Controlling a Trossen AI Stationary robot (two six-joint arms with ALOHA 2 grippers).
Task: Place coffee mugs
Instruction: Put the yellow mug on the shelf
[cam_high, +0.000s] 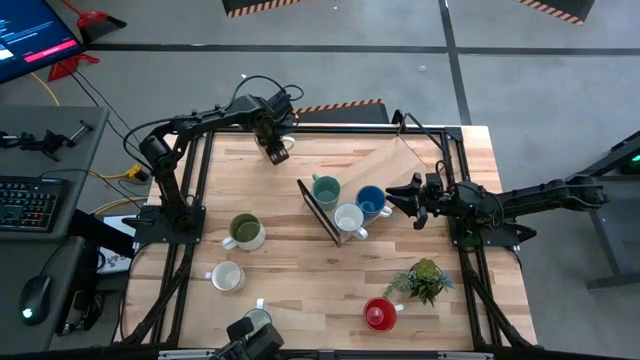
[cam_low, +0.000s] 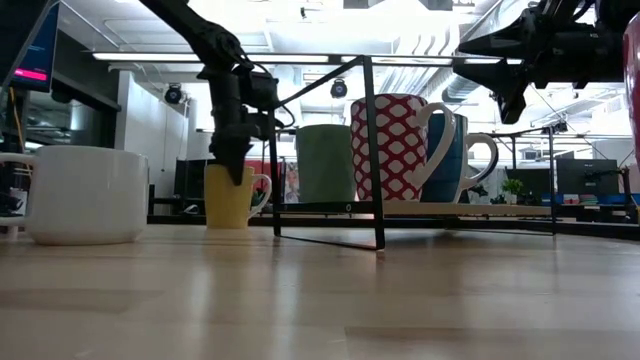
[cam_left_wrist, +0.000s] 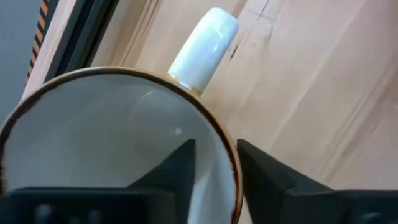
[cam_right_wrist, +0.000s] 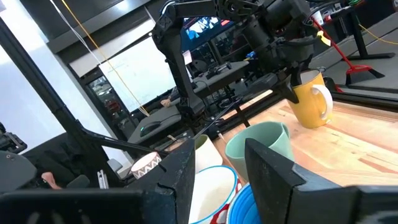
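With one finger inside the rim and one outside, the left gripper (cam_left_wrist: 214, 171) pinches the cream-yellow mug's (cam_left_wrist: 118, 134) wall for lifting, while the right gripper (cam_high: 400, 196) waits part-open beside the blue mug (cam_high: 371, 202).

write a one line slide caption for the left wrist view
Left gripper straddling the rim of a cream-yellow mug, one finger inside, one outside, on the wooden table.

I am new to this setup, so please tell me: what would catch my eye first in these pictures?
Probably the left gripper at the table's far edge, its fingers straddling the rim of a yellow mug. Next, three mugs clustered mid-table: teal, blue and white, with the right gripper hovering just beside them.
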